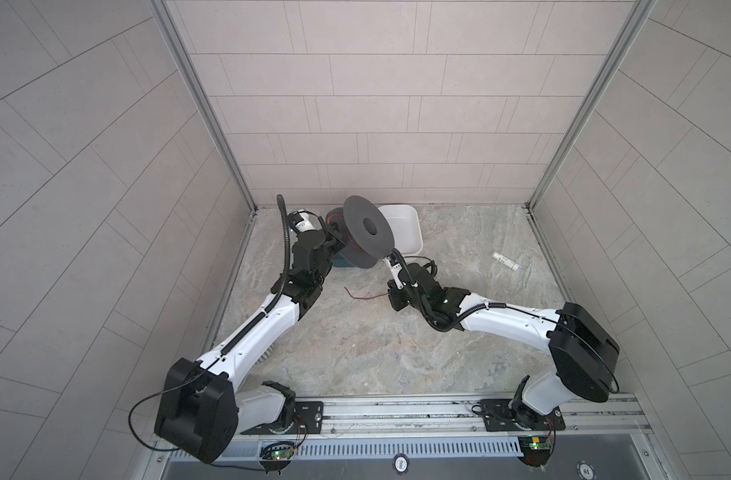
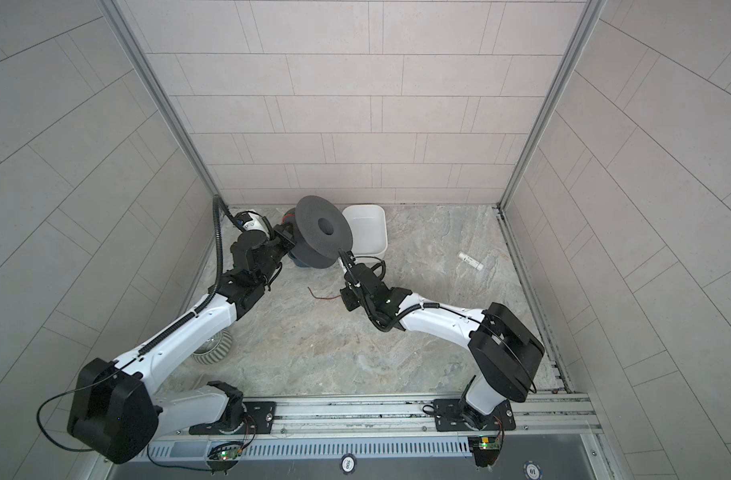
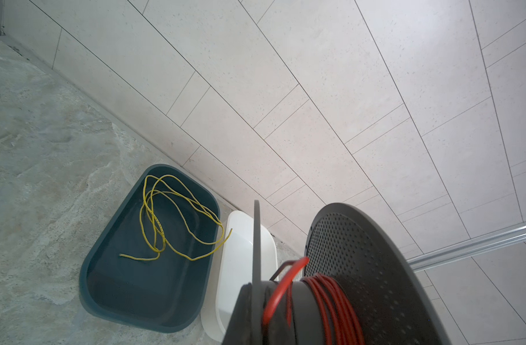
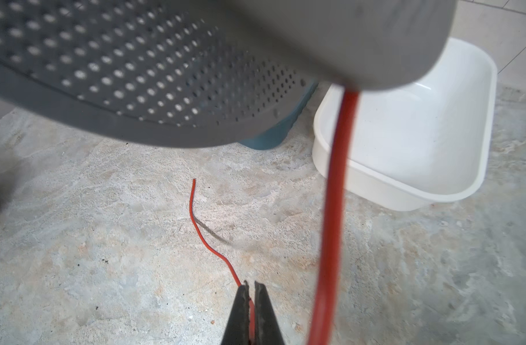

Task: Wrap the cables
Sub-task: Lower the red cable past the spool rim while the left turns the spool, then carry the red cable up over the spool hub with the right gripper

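Note:
A dark grey perforated spool [image 1: 368,232] [image 2: 324,232] is held up off the table near the back. My left gripper [image 1: 332,241] [image 3: 257,295] is shut on one of its flanges. The red cable [image 3: 330,298] is wound in several turns on the hub. One strand [image 4: 336,209] runs down from the spool past the right wrist camera. My right gripper [image 1: 388,258] [image 4: 251,285] sits just below the spool's rim, shut on the cable. The cable's free end [image 1: 366,296] [image 4: 196,215] trails onto the table.
A dark teal bin [image 3: 106,268] holding a loose yellow wire [image 3: 172,218] lies under the spool, beside a white bin [image 1: 401,228] [image 4: 405,134]. A small white tube [image 1: 505,261] lies at the right. A striped round object [image 2: 214,351] sits under the left arm.

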